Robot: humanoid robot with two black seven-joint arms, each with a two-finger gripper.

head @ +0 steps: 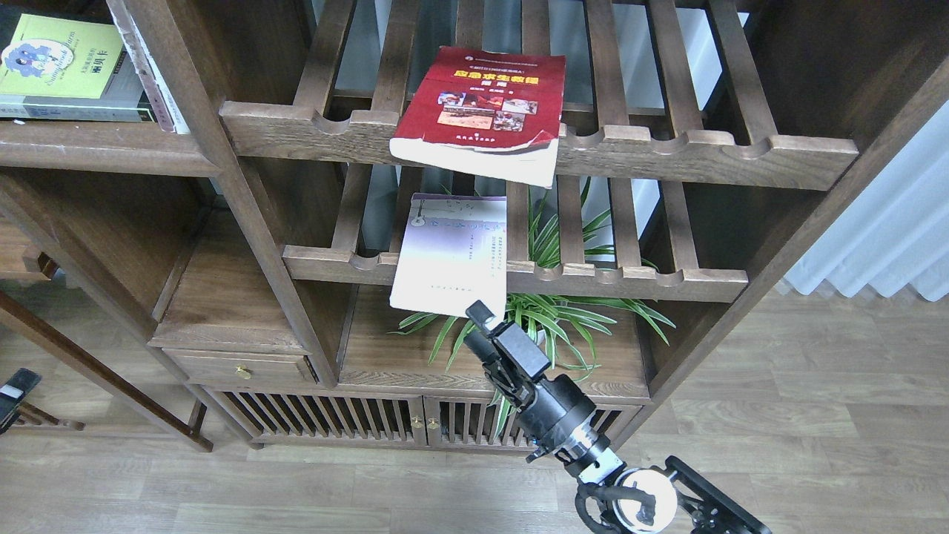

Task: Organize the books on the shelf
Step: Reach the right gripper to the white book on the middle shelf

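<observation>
The books sit scattered across a dark wooden shelving unit: the dark red paperback point(478, 111) lies flat on the upper slatted rack point(689, 152), its lower edge drooping over the scalloped front rail, while the pale lavender-white paperback point(452, 252) rests on the lower slatted rack point(630, 280), likewise overhanging its rail. The yellow-green and black book point(55, 67) lies on the solid shelf point(96, 144) at upper left, apparently where the others belong.

The right gripper point(482, 326) reaches up from below, its tip just under the lavender book's free bottom edge; the overhang appears to offer the likeliest place to take hold. Its fingers are wide apart, and it carries nothing. The left gripper point(16, 393) shows only as a dark sliver at the frame's left edge, its state unreadable.

A potted spider plant point(549, 326) spreads its leaves directly behind the right gripper, crowding the approach, and the rack's front rail lies close above.
</observation>
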